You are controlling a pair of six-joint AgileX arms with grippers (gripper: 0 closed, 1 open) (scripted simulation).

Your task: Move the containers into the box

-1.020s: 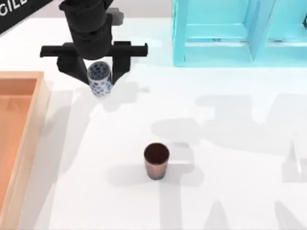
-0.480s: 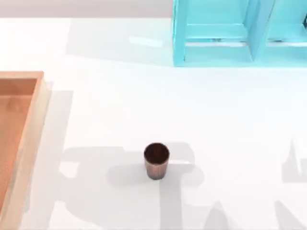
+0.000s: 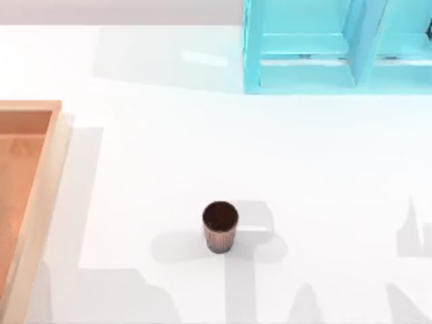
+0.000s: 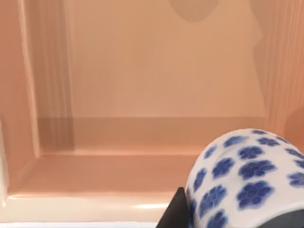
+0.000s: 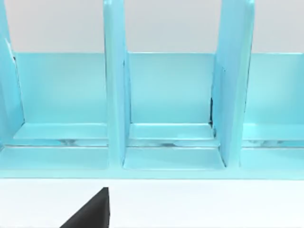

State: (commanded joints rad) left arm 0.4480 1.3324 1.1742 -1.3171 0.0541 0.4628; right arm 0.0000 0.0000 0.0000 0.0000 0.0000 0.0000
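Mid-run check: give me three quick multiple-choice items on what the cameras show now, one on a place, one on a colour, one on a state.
1. Where does the ribbed cup stand?
A. on the table
B. in the box
C. on the shelf unit

2. What pattern colour has the vase?
A. red
B. blue
C. green

3. What lies below the vase in the left wrist view?
A. bare table
B. the shelf
C. the box floor

Answers: 1 A, it stands upright on white table; 2 B, blue flowers on white; 3 C, orange-brown floor and rim lie under it.

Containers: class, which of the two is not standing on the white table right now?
The white vase with blue flowers, held at the left gripper over the wooden box. The dark reddish-brown ribbed cup stands upright on the table.
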